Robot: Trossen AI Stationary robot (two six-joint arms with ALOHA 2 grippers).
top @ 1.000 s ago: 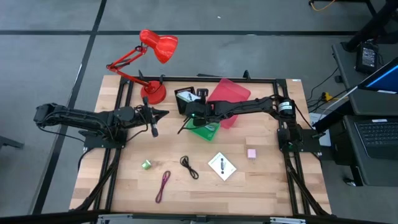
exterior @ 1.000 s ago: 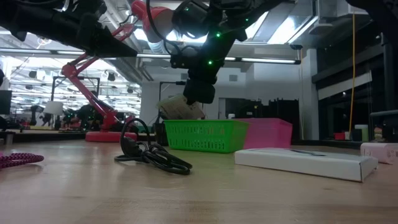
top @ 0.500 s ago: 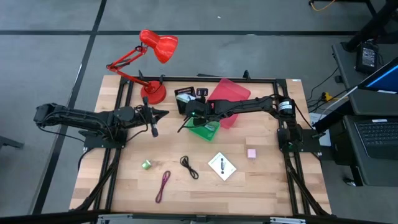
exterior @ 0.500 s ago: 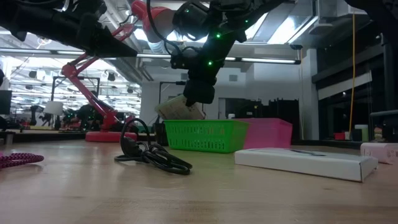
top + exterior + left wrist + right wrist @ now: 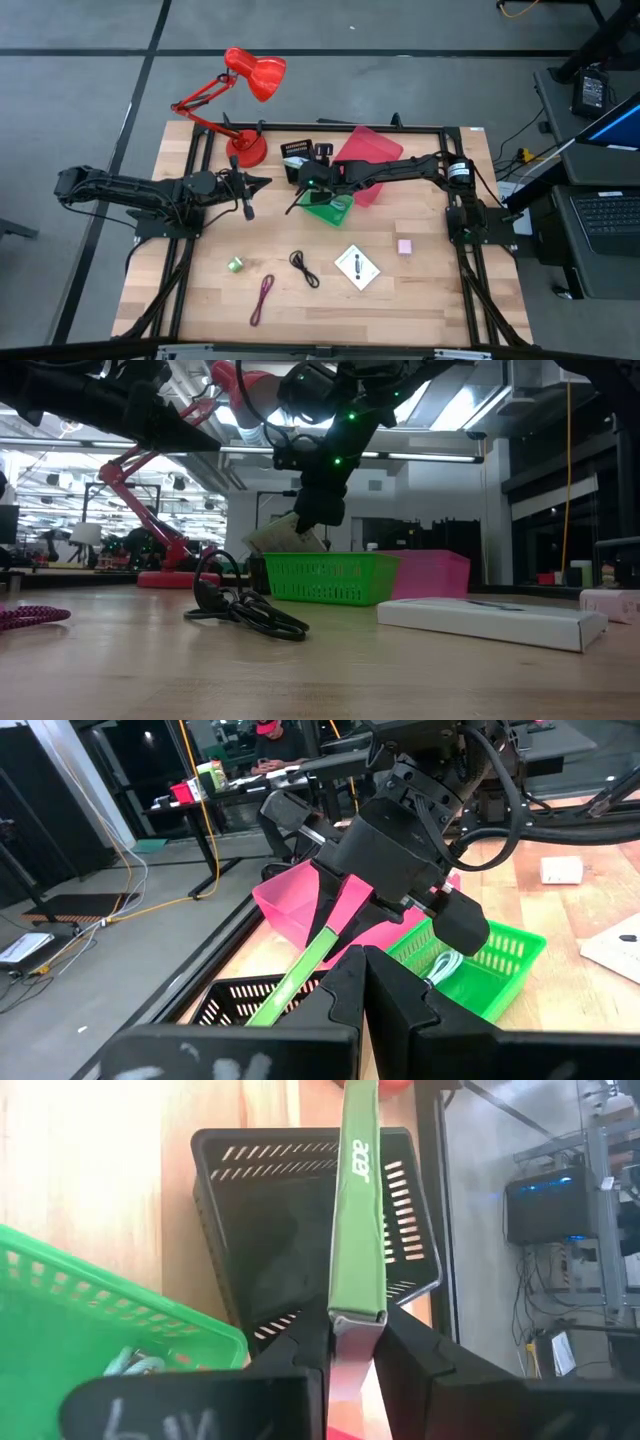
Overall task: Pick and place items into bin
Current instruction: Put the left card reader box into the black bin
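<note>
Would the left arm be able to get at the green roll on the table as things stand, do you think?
Probably yes. The left gripper is shut and carries nothing, and the green roll lies alone on bare wood on that arm's side, nearer the front edge. The right gripper, holding the green box over the black bin, is well clear.

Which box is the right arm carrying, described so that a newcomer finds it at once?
Find the red lamp at the table's far edge; beside its base sits a black basket. Above that basket the right gripper pinches a thin flat box, green-edged with white lettering, unlike the white box lying flat.
</note>
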